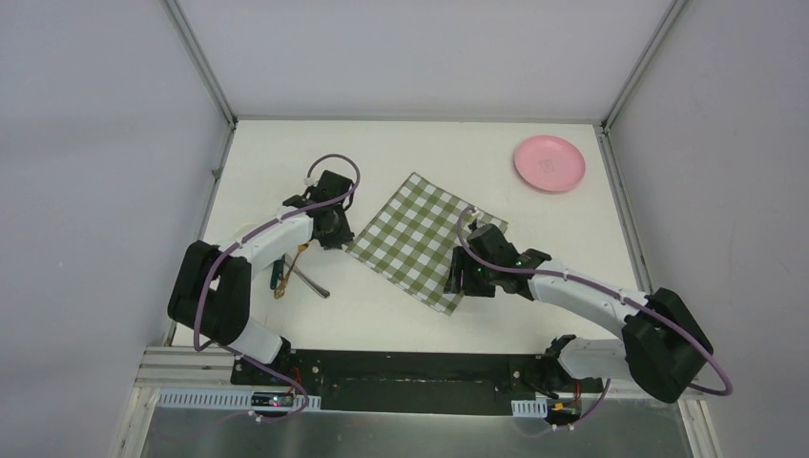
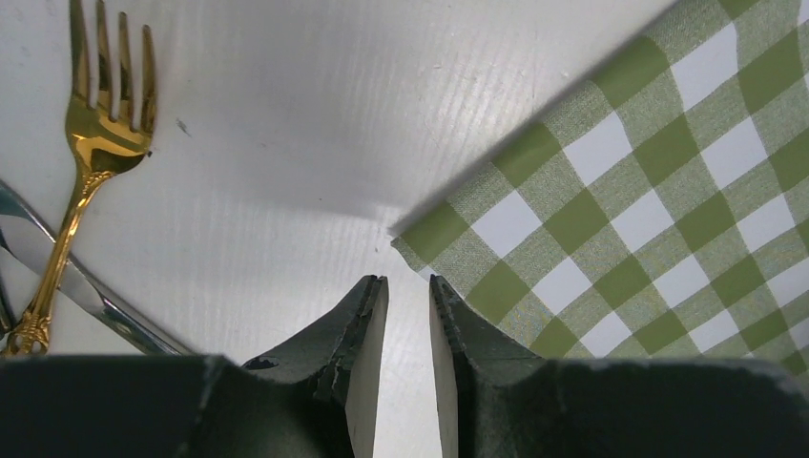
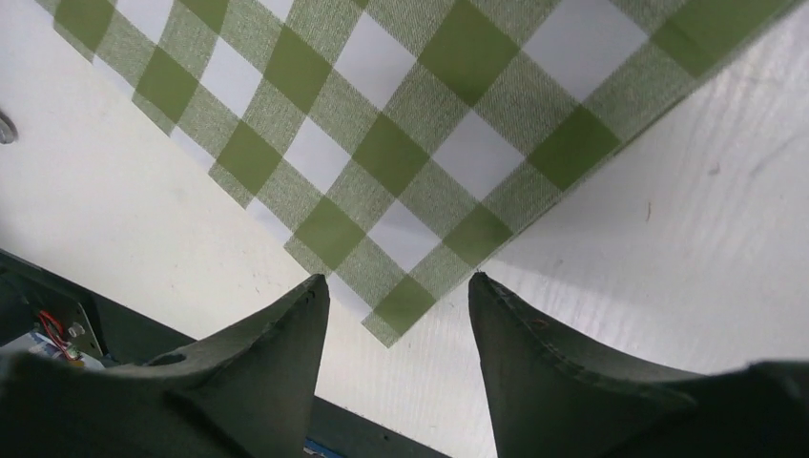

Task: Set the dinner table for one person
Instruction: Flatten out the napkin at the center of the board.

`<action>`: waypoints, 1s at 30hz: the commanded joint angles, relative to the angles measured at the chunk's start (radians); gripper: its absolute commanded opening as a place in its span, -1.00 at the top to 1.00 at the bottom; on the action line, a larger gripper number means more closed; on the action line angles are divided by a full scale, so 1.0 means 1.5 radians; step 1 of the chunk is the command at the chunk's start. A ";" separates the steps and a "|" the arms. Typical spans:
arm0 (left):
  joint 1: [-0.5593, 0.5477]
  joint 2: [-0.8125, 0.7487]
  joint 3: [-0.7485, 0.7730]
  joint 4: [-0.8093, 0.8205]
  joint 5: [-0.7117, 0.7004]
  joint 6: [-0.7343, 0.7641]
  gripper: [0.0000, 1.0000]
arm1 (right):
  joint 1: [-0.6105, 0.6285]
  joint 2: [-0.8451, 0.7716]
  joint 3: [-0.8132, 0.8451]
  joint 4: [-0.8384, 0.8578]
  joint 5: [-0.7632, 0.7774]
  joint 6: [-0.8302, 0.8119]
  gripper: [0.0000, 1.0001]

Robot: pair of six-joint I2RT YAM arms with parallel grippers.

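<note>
White dinner table [image 1: 286, 157] below left pincer [image 2: 408, 280], right pincer [image 3: 397, 279], both parted

No readable text, label, brand, number or sign anywhere in these views

Overhead view: a fixed camera above and behind both arm bases looks down from a distance across the whole white table [image 1: 382, 315]. Left wrist view: close above the table, it looks past the left claw [image 2: 405, 281] to the left corner of the checked cloth [image 2: 649, 191], with a gold fork [image 2: 95, 124] at its edge. Right wrist view: equally close, it looks past the right claw [image 3: 397, 279] to the cloth's near corner. All three views share the cloth.
</note>
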 commanded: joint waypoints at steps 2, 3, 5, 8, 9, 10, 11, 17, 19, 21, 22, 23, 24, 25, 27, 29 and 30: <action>-0.014 0.014 0.025 0.025 0.007 0.005 0.50 | 0.028 -0.075 -0.020 0.026 0.080 0.062 -0.21; -0.016 0.016 0.027 0.025 0.008 0.005 0.50 | 0.030 -0.073 -0.019 0.024 0.080 0.062 -0.22; -0.020 0.018 0.031 0.025 0.007 0.004 0.51 | 0.035 -0.067 -0.014 0.022 0.080 0.064 -0.22; -0.021 0.017 0.031 0.025 0.005 0.003 0.51 | 0.054 -0.061 -0.012 0.025 0.080 0.072 -0.22; -0.021 0.016 0.031 0.025 0.004 0.003 0.51 | 0.063 -0.062 -0.013 0.024 0.083 0.077 -0.22; -0.021 0.015 0.030 0.026 0.004 0.003 0.51 | 0.072 -0.064 -0.018 0.024 0.089 0.082 -0.22; -0.021 0.014 0.031 0.025 0.003 0.003 0.51 | 0.081 -0.068 -0.022 0.022 0.095 0.089 -0.22; -0.021 0.013 0.032 0.024 0.002 0.006 0.52 | 0.131 -0.103 -0.056 0.007 0.139 0.137 -0.21; -0.021 0.013 0.031 0.025 0.004 0.006 0.51 | 0.145 -0.112 -0.064 -0.013 0.167 0.153 -0.18; -0.021 0.009 0.029 0.025 0.005 0.004 0.52 | 0.153 -0.121 -0.074 -0.025 0.184 0.166 -0.17; -0.021 0.007 0.028 0.024 0.004 0.004 0.52 | 0.154 -0.126 -0.079 -0.027 0.188 0.172 -0.17; -0.021 0.004 0.027 0.024 0.004 0.004 0.52 | 0.157 -0.130 -0.084 -0.027 0.192 0.177 -0.17; -0.021 0.002 0.026 0.025 0.003 0.004 0.52 | 0.159 -0.134 -0.087 -0.028 0.195 0.183 -0.17; -0.021 0.001 0.024 0.025 0.003 0.003 0.52 | 0.161 -0.134 -0.090 -0.027 0.198 0.187 -0.17; -0.021 -0.003 0.023 0.025 0.004 0.002 0.52 | 0.165 -0.129 -0.093 -0.022 0.203 0.196 -0.17; -0.021 -0.007 0.020 0.024 0.004 0.001 0.52 | 0.170 -0.121 -0.099 -0.007 0.207 0.207 -0.17; -0.021 -0.010 0.018 0.025 0.005 0.001 0.52 | 0.172 -0.117 -0.103 0.002 0.207 0.213 -0.17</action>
